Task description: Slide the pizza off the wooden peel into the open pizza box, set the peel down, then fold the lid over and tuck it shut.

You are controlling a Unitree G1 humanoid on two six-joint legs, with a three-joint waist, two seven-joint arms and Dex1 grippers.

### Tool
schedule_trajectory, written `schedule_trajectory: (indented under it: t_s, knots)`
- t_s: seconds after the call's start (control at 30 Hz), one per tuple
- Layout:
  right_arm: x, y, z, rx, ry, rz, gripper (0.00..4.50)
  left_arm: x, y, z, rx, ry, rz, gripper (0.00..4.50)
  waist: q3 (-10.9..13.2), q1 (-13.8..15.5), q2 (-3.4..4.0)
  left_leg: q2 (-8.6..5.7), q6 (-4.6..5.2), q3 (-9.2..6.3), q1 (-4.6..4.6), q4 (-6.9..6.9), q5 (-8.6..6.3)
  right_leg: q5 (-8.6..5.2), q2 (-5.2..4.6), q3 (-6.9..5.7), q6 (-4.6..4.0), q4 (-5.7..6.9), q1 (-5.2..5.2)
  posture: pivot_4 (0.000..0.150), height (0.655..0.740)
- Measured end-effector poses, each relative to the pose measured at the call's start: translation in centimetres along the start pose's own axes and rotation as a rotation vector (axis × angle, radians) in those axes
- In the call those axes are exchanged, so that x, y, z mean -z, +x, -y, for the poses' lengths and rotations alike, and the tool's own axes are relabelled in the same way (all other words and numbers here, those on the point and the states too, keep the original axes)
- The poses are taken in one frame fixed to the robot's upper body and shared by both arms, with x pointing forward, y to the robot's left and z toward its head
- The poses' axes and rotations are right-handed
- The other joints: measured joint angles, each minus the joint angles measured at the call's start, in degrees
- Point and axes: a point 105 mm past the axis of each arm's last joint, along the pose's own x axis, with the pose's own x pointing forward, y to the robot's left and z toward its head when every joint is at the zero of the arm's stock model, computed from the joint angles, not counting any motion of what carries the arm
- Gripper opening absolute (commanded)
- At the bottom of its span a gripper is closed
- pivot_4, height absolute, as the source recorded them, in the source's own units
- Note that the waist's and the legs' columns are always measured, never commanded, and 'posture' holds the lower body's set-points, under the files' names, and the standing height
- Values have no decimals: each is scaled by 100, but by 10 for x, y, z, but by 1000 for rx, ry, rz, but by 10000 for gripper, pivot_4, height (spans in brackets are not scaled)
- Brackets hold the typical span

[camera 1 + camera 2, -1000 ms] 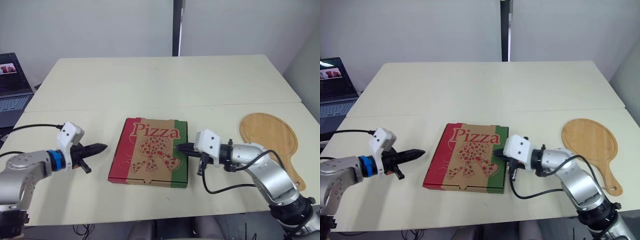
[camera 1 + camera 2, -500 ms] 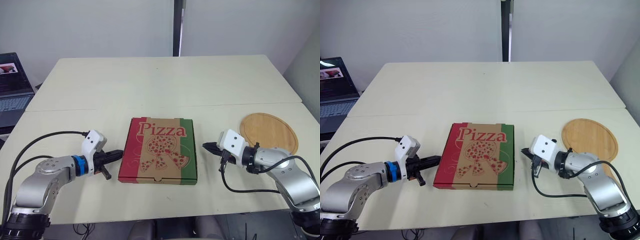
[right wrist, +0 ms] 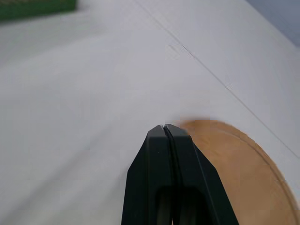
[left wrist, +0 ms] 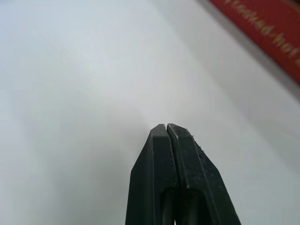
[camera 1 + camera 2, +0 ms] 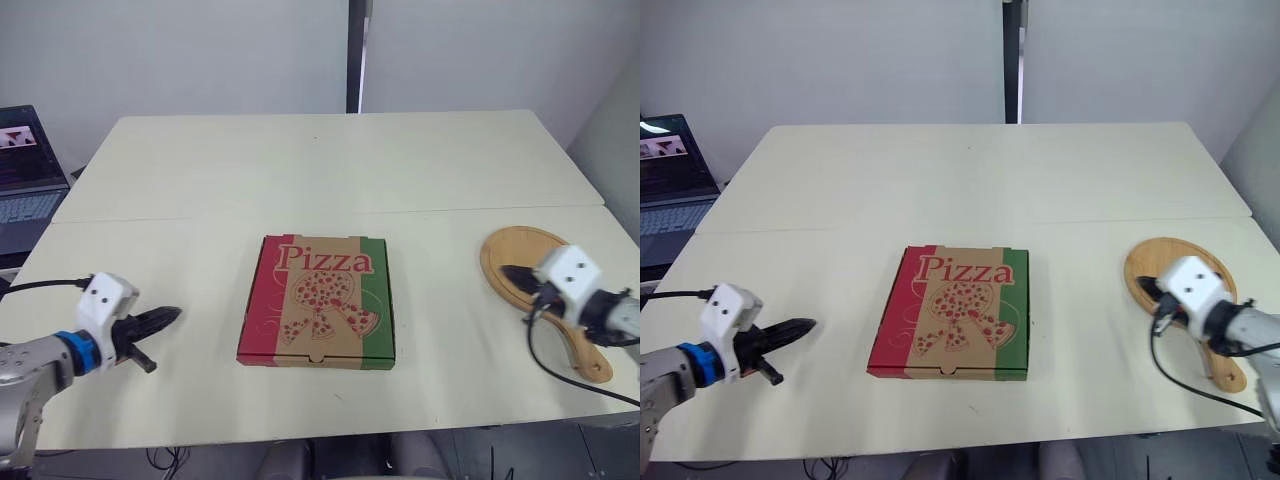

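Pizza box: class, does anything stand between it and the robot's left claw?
Nothing visible does. Only bare table lies between the shut left claw and the closed pizza box, on its red side.

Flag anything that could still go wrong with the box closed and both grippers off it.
1. The shut right gripper sits over the rim of the peel, its cable looping by the handle; moving that arm might drag the peel off the near edge of the table.
2. Whether the front tab of the pizza box is fully tucked is unclear, so the lid might lift.
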Motion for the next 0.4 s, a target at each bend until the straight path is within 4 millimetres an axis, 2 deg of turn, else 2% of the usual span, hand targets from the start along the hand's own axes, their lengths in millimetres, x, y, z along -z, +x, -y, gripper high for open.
schedule_trajectory:
  t_s: [0.2,0.3,0.4]
  knots:
    - [62,-39,46,206,115,-137,261,24,-11,-26,-179,-13,-16,0,0,-25,0,2,3,22,10,-3,-1,-1,1,15,-1,1,5,1500,7400]
    - [88,-52,58,277,151,-213,261,34,-15,-32,-225,-52,-13,0,0,-40,0,2,6,33,15,-5,-3,-2,1,24,-1,1,8,1500,7400]
    - [103,-57,66,329,180,-247,261,42,-14,-30,-240,-86,-11,0,0,-53,0,2,7,42,16,-5,-4,-2,1,33,0,2,10,1500,7400]
